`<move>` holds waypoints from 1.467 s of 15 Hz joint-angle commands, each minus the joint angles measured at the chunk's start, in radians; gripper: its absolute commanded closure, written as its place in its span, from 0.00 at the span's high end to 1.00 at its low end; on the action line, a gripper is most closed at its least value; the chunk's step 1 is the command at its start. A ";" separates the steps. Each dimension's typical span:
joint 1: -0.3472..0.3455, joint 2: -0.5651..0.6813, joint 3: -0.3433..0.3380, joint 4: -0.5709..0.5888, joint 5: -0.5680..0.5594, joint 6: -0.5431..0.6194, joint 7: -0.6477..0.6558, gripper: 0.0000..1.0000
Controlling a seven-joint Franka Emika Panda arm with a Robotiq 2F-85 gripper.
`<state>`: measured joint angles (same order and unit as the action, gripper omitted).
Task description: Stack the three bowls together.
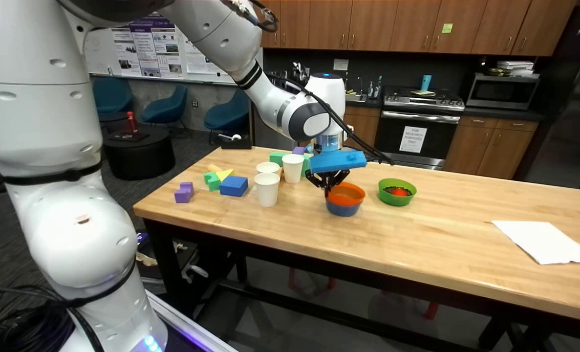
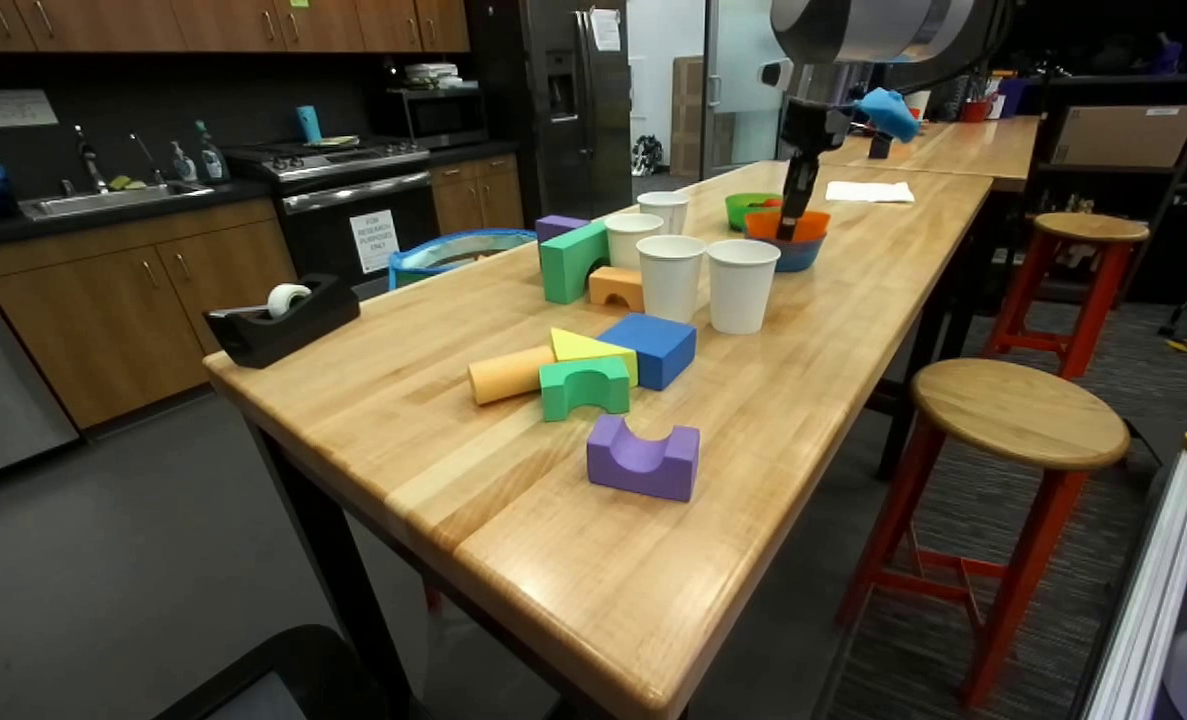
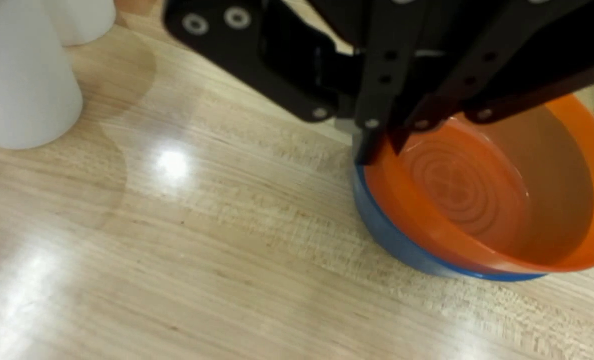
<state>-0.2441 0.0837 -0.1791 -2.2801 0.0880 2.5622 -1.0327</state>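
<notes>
The blue bowl (image 1: 342, 210) stands on the table. The orange bowl (image 1: 349, 191) sits inside it, slightly tilted and off-centre, as the wrist view shows both orange bowl (image 3: 482, 185) and blue bowl (image 3: 402, 245). My gripper (image 3: 384, 150) points down at their edge, its fingers close together around the orange bowl's rim, one outside and one inside. It looks shut on that rim; the exact contact is dark. The gripper (image 1: 327, 193) is at the bowl's edge in both exterior views. The green bowl (image 1: 391, 199) stands apart, behind and to the side, holding a red thing and dark bits.
Several white cups (image 2: 743, 290) stand near the bowls; some also show in the wrist view (image 3: 21, 85). Coloured blocks (image 2: 643, 350) lie beyond the cups. A white paper sheet (image 1: 544, 240) and a black tape dispenser (image 2: 283, 320) lie on the table (image 1: 417, 244).
</notes>
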 commanded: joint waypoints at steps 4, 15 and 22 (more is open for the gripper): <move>-0.017 0.013 -0.008 0.022 -0.009 0.006 0.008 0.40; 0.001 -0.070 -0.010 0.008 -0.121 0.043 0.131 1.00; 0.000 -0.056 -0.028 0.069 -0.251 0.083 0.584 1.00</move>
<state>-0.2509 0.0196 -0.1872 -2.2327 -0.0848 2.6305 -0.6374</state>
